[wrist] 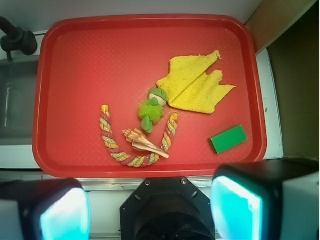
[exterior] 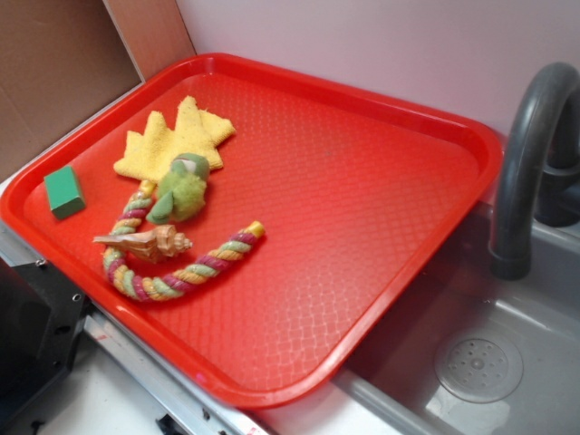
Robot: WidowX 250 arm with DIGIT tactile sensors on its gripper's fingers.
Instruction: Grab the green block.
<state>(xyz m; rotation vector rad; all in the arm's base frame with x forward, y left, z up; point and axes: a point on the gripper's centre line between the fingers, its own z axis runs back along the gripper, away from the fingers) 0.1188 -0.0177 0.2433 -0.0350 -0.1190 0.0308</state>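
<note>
Dark-green block (wrist: 228,139): lies untouched on the red tray (wrist: 75,50), near right corner in the wrist view, beside the yellow cloth (wrist: 195,85). Gripper (wrist: 150,210): jaws spread wide, nothing held. Grasp not begun.

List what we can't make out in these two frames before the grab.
- gripper: wrist view shows blurred fingers cut by the bottom edge; exterior view misses it.
- green block: underside hidden in both views.
- rope toy: middle covered by the seashell.
- faucet: right side cut off, exterior view.
</note>
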